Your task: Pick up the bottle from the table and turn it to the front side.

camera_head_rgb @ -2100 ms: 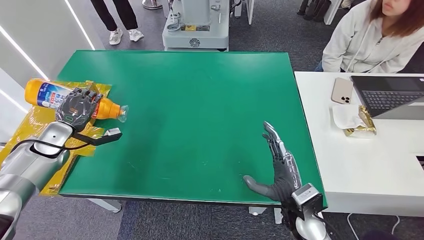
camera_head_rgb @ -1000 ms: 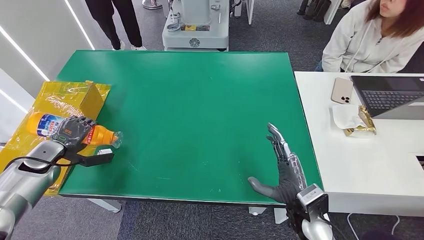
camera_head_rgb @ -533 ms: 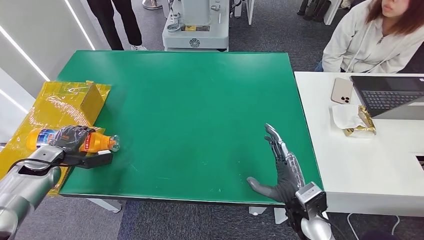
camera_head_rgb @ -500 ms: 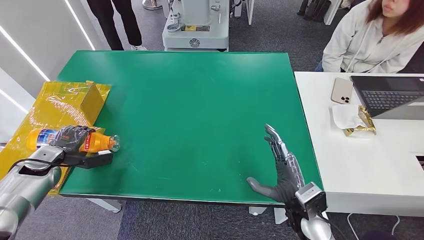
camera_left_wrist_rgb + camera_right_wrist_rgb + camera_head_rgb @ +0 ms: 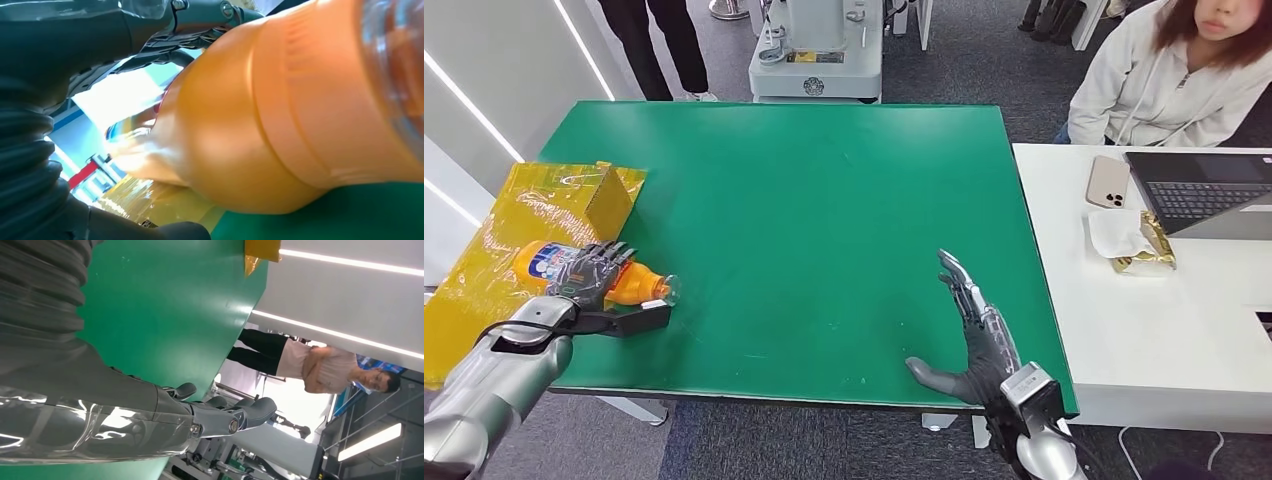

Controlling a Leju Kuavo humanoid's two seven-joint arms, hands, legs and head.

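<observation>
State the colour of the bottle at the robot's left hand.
Orange, with a blue-and-white label; the bottle, at the left hand, shows best in the head view.

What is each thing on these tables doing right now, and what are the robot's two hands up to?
Bottle: on its side, being released, cap toward the table's middle.
Left hand: letting go of the bottle.
Right hand: open, holding nothing.
Yellow box: on the yellow sheet, untouched.
Laptop: lid open.
Phone: lying flat on the white table.

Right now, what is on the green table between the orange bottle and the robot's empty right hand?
Nothing: the head view shows bare green table between the orange plastic bottle and the right hand.
</observation>
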